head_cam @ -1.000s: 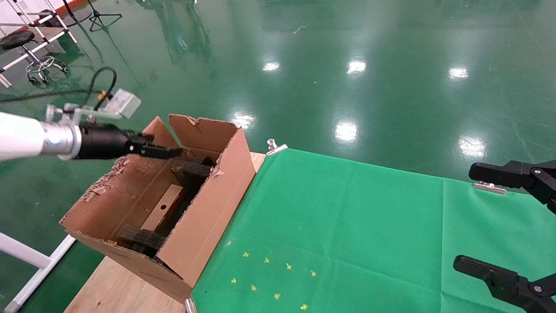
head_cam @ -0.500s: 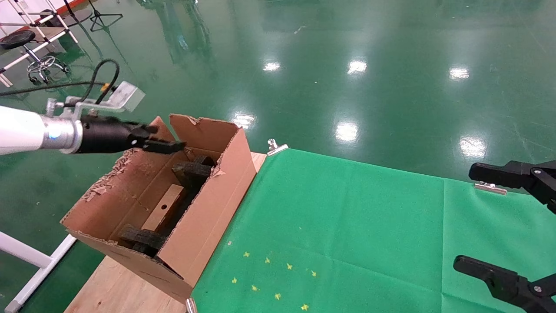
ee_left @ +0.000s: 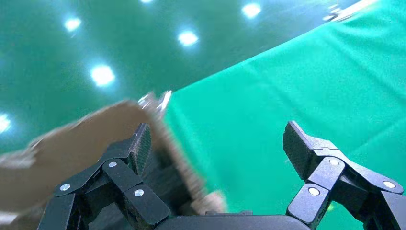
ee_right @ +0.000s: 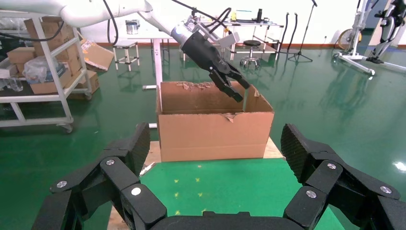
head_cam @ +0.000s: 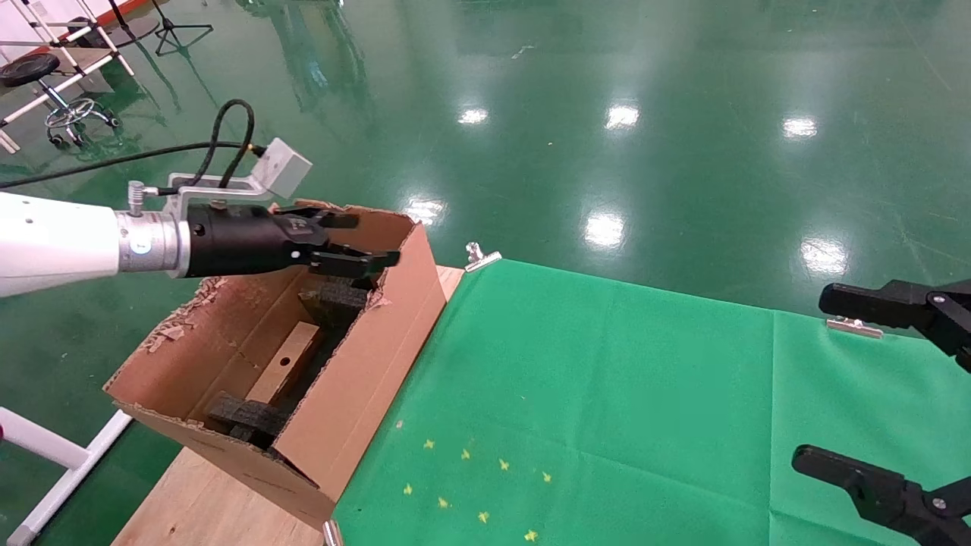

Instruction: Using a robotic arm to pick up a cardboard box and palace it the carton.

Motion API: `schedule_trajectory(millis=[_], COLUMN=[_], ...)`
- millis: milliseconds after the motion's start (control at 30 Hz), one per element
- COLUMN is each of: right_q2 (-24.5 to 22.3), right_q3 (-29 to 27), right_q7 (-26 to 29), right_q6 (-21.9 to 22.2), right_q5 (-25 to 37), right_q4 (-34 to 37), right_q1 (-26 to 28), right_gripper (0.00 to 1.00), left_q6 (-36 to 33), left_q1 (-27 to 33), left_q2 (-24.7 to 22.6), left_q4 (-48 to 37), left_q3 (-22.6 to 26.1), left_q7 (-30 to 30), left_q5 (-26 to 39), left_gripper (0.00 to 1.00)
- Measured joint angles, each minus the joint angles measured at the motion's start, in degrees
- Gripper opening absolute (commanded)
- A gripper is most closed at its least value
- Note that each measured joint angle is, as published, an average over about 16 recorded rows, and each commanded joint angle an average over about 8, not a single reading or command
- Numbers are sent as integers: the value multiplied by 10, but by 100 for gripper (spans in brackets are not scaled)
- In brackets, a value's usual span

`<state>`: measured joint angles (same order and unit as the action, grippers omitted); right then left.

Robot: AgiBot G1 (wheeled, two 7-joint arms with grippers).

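The carton [head_cam: 364, 379] stands open on the left end of the table, with torn flap edges. The slim cardboard box [head_cam: 284, 362], with a round hole in its top face, lies inside it between dark foam pieces [head_cam: 334, 299]. My left gripper [head_cam: 375, 239] is open and empty, hovering over the carton's far end, above its right wall. In the left wrist view the left gripper [ee_left: 218, 139] has the carton's edge [ee_left: 72, 143] below one finger. My right gripper [head_cam: 810, 379] is open and empty at the right edge; it also shows in the right wrist view [ee_right: 215, 139], facing the carton [ee_right: 215, 134].
A green cloth [head_cam: 607, 394] covers the table, with several small yellow marks [head_cam: 470, 485] near the front. Metal clips [head_cam: 482, 256] [head_cam: 855, 326] hold the cloth's far edge. Bare wood [head_cam: 197, 500] shows under the carton. A stool [head_cam: 45, 83] stands far left on the floor.
My left gripper has risen and moved right, from the carton's far left corner to above its right wall. The box stays in the carton. The right arm has not moved.
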<state>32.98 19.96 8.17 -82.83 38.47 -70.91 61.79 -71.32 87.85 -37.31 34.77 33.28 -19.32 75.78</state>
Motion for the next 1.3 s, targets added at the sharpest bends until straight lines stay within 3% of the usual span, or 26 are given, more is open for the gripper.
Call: schedule_trajectory(millis=[1300], right_q2=[0], right_q3=[0], right_q7=[0], right_q6=[0], right_q5=[0], right_q4=[0], right_q1=[0], right_gripper=[100], left_q6=[-134], left_q1=[-244], left_q2=[21], left_q4=[361], left_q3=[-160], left_q7=[79], left_q5=[-315], left_gripper=[100])
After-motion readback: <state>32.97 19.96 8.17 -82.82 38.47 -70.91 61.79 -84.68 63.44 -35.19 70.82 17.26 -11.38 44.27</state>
